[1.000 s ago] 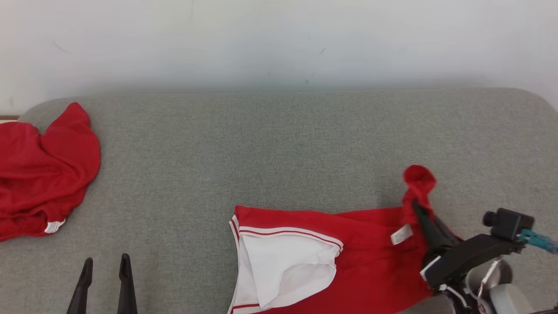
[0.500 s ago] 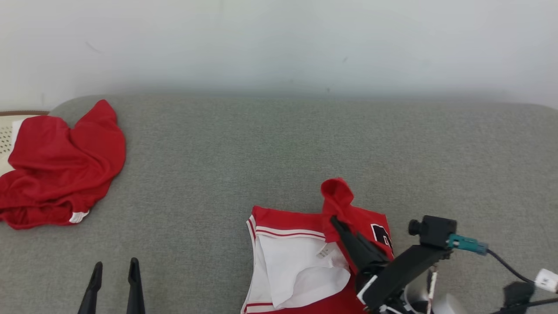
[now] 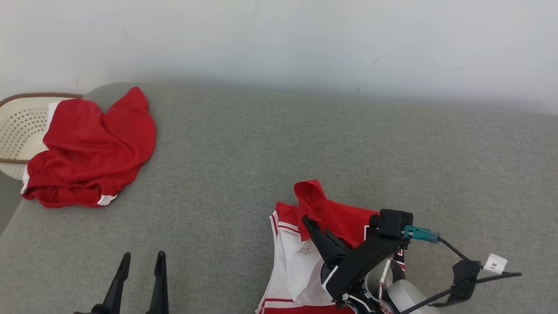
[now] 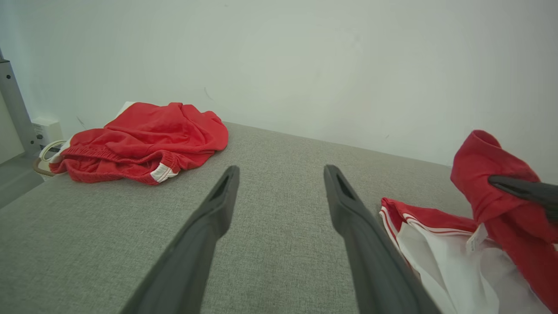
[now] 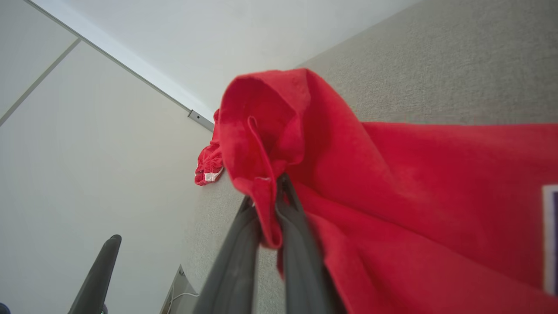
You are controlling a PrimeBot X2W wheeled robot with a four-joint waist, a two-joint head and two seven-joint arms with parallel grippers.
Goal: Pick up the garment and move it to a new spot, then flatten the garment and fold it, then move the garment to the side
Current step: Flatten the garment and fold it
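Observation:
A red garment (image 3: 344,218) with white lining and striped trim lies on the grey cushioned surface (image 3: 279,148), low and right of centre. My right gripper (image 3: 306,220) is shut on a bunched red edge of it, held up over the white inside (image 3: 296,261). The right wrist view has that cloth (image 5: 270,144) pinched between the two fingers (image 5: 235,261). In the left wrist view the same garment (image 4: 501,205) lies to the right. My left gripper (image 3: 143,258) stands open at the lower left, holding nothing, its fingers (image 4: 209,218) above bare fabric.
A second red garment (image 3: 91,148) lies crumpled at the surface's far left edge, partly over a perforated cream basket (image 3: 22,126). A pale wall (image 3: 279,39) runs behind. A cable with a white tag (image 3: 495,264) trails from my right wrist.
The camera has swung, shifting the scene rightward. My right gripper has carried the garment's red edge leftward over the white lining, folding the cloth onto itself. The left gripper stays open.

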